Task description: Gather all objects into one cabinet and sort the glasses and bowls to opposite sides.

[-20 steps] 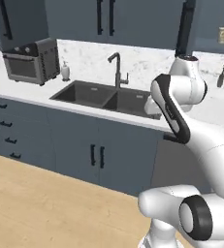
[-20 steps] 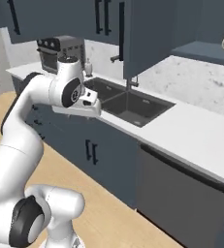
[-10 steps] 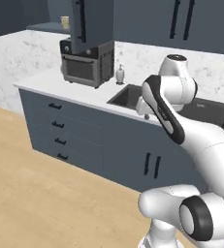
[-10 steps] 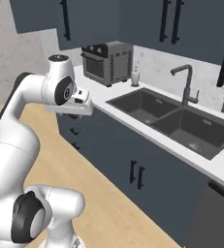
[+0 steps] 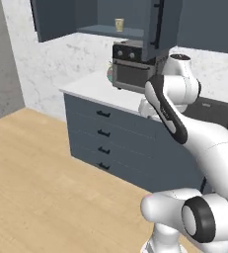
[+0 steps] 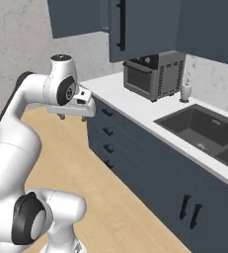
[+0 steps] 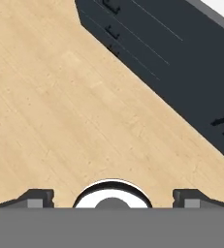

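Note:
The slate-blue wall cabinet stands open above the counter, and its door with a long black bar handle is swung out. One small beige glass sits on the cabinet's shelf. The bowls are out of view. My gripper hangs open and empty in front of the counter's left end, pointing down at the wooden floor, well below the cabinet. In the hand view its two dark fingertips stand far apart over bare floor, with nothing between them.
A black toaster oven stands on the white counter under the cabinet, with a small teal pot beside it. A soap dispenser and a dark sink lie to the right. Dark drawers front the counter.
The whole picture has shifted: the base has moved left along the counter, bringing the oven and the open cabinet farther right in view. The gripper has stayed open and empty.

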